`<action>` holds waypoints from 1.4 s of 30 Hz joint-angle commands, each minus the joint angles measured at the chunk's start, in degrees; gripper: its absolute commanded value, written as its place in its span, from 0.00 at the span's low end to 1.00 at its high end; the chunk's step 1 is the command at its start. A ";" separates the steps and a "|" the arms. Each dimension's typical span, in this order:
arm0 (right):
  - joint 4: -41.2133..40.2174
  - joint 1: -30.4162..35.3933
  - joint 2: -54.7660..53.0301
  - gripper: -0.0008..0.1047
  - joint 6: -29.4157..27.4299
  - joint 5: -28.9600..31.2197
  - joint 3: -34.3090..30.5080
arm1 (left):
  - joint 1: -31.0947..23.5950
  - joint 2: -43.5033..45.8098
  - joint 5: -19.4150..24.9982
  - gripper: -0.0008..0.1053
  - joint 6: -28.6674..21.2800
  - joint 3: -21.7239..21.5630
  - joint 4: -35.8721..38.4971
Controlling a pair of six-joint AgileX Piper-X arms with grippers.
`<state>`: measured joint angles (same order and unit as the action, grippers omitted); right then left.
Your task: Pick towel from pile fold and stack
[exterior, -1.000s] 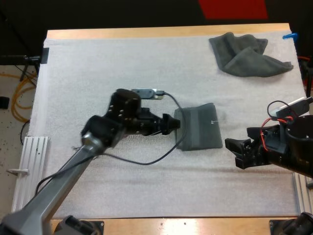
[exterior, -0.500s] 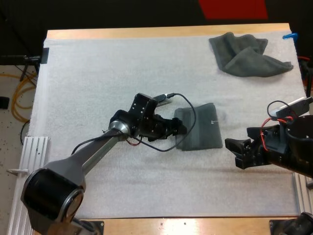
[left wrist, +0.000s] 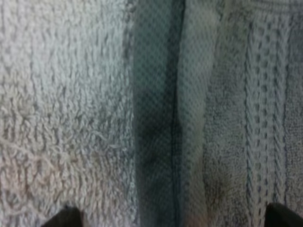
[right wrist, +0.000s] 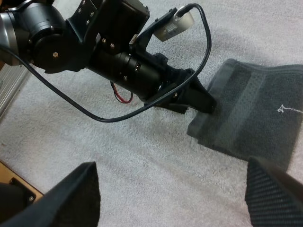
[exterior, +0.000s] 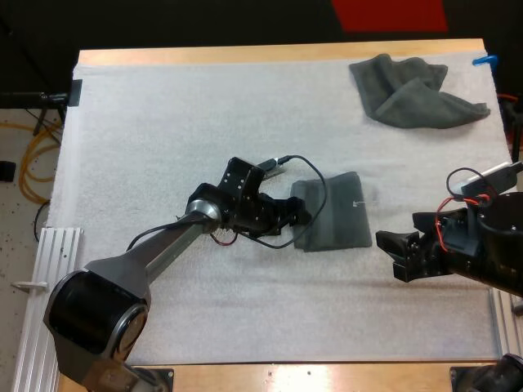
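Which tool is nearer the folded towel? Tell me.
Left. The left tool is at the folded towel's edge; the right tool sits apart, beyond its opposite side.

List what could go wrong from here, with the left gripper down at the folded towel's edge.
1. The left gripper is open and low at the folded towel's edge. Closing here might catch only the top layer and pull the fold open, or pinch the white mat with it.
2. If it pushes forward instead of gripping, the towel could bunch up or slide toward the open right gripper waiting on its other side.
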<state>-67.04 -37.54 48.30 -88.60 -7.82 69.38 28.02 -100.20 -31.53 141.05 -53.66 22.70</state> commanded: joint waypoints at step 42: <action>0.40 0.03 -0.07 0.61 0.04 -0.10 0.44 | 10.27 -5.45 2.74 0.41 5.48 -8.21 0.14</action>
<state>-67.04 -37.54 48.30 -88.60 -7.82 69.38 38.00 -105.37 -28.59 146.35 -61.57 23.44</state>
